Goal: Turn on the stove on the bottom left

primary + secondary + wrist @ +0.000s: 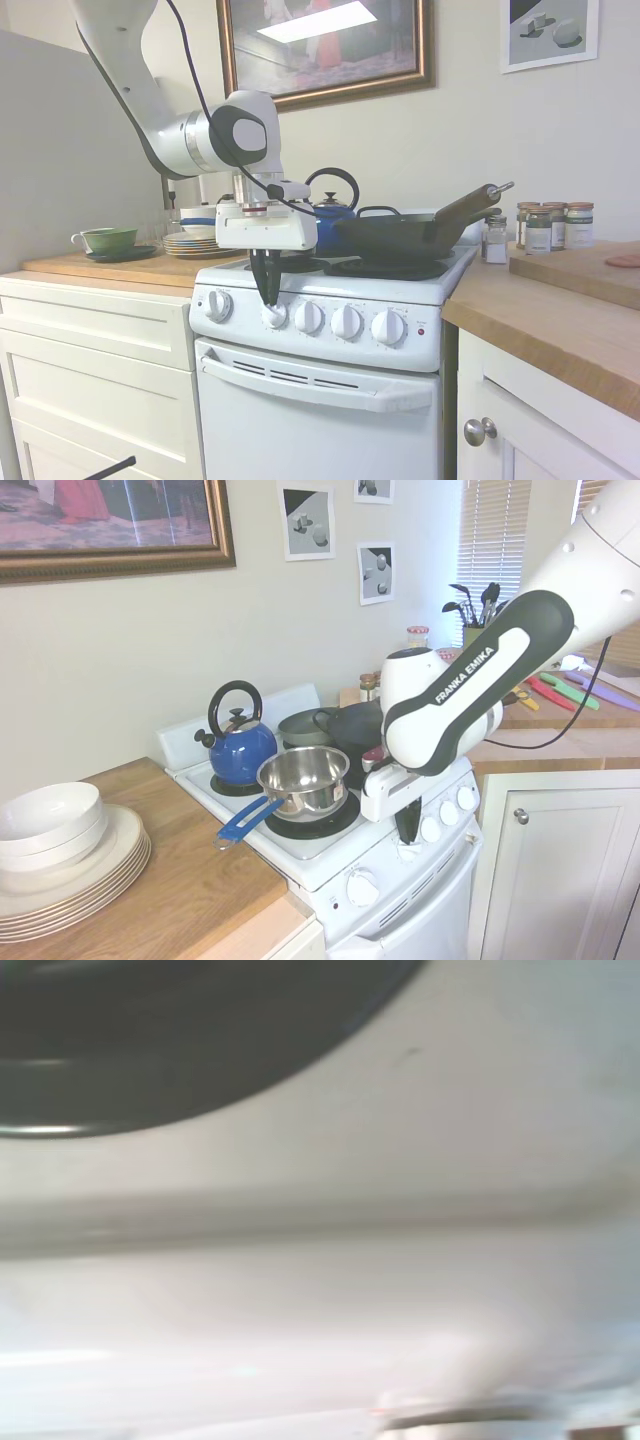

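The stove (330,370), a narrow white range, stood in the lower middle of the first exterior view, between the white drawer cabinets (95,380) at the left and a wooden counter (560,320) at the right. Its five round knobs ran in a row across the front panel, and the gripper (270,308) hung straight down from the arm onto the second knob (274,316) from the left edge of that row. The dark fingers (266,280) looked close together and seemed to pinch this knob, but the tips covered it, so I could not tell for sure whether they were clamped on it or only touching. In the second exterior view the gripper (407,832) was also at the panel, to the right of the steel pot and the blue kettle (242,748). The wrist view was blurred and showed only white enamel and a dark curved shape. The small red light (421,331) at the right end of the panel gave no clear sign. I judged that the step in hand was moving the already closed fingers at the knob; the next move called for a firm hold and a rotation of the wrist, without slipping off the smooth knob.
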`<state>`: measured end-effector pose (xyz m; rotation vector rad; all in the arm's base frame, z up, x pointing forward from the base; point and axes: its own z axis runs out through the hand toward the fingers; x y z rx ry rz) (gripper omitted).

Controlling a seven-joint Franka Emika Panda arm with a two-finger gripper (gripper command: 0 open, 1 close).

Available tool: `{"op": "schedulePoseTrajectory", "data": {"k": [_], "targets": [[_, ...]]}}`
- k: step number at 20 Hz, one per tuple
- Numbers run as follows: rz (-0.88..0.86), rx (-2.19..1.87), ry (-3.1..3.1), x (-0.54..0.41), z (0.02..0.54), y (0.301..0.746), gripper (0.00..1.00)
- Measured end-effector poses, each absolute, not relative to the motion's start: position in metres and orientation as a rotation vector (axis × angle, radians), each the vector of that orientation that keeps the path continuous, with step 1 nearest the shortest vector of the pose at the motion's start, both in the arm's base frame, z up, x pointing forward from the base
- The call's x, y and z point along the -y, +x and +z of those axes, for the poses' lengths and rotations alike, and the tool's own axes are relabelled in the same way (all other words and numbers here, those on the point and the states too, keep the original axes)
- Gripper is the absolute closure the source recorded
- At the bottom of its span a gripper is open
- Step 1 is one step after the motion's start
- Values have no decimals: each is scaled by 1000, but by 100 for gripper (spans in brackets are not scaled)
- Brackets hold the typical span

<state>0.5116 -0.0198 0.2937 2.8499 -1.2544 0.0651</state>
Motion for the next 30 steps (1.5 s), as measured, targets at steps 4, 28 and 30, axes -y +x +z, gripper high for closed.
{"op": "schedulePoseTrajectory", "data": {"k": [4,28,30], "targets": [[49,1257,2848,16,288,511,100],[103,1249,2700,-1,262,510,100],[93,1250,2710,-1,262,510,100]]}}
